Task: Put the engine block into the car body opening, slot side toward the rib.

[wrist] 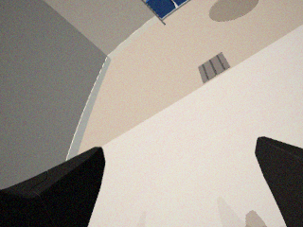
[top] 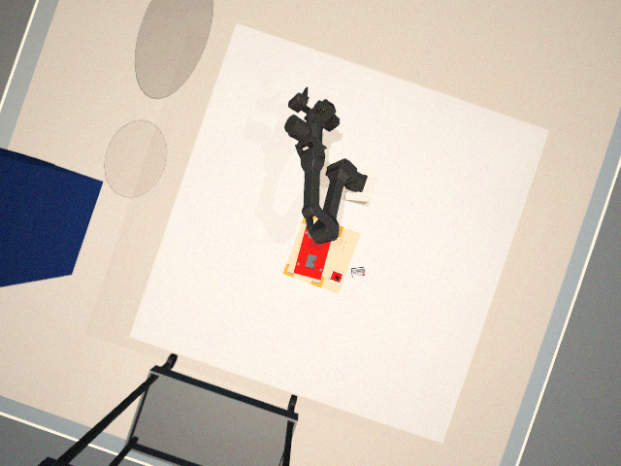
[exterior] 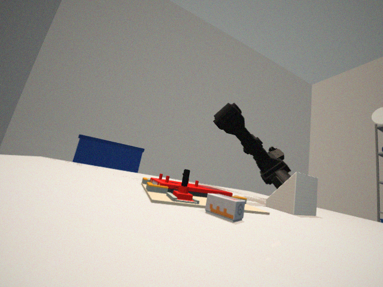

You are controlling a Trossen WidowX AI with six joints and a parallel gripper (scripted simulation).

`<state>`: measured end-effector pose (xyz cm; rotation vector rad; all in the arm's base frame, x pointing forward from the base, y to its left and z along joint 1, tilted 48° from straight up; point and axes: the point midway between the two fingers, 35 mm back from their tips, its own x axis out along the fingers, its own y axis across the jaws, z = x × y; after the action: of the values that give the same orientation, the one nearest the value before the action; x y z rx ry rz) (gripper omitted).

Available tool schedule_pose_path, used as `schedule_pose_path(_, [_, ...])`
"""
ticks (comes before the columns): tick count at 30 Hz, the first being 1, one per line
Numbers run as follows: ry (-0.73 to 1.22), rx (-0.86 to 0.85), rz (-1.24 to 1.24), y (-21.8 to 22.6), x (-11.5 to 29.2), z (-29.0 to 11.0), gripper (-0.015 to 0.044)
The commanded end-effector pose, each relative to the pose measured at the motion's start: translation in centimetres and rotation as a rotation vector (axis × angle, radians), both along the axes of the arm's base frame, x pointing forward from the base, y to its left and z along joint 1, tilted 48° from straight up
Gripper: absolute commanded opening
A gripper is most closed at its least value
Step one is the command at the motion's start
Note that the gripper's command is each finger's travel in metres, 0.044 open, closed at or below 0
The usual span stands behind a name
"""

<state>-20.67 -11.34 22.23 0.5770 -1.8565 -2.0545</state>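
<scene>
My dark two-fingered gripper hangs spread wide, grasping nothing, above the white table top. The small grey engine block with orange markings lies just beside the flat red car body, outside its opening.

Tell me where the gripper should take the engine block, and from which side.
Grip the engine block across its two long flat faces, near mid-length, coming down from above. It lies on its side on the white table, apart from the red car body, so the long faces look free and parallel. The gripper is open and empty. Slot orientation cannot be told at this size.
</scene>
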Motion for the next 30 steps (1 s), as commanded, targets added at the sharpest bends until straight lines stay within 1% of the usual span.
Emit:
schedule_pose_path(1, [0.000,0.000,0.000,0.0,0.0,0.0,0.0426])
schedule_pose_path(2, [0.000,0.001,0.001,0.0,0.0,0.0,0.0440])
schedule_pose_path(30, [0.095,0.190,0.251,-5.3,2.7,2.4,0.0440])
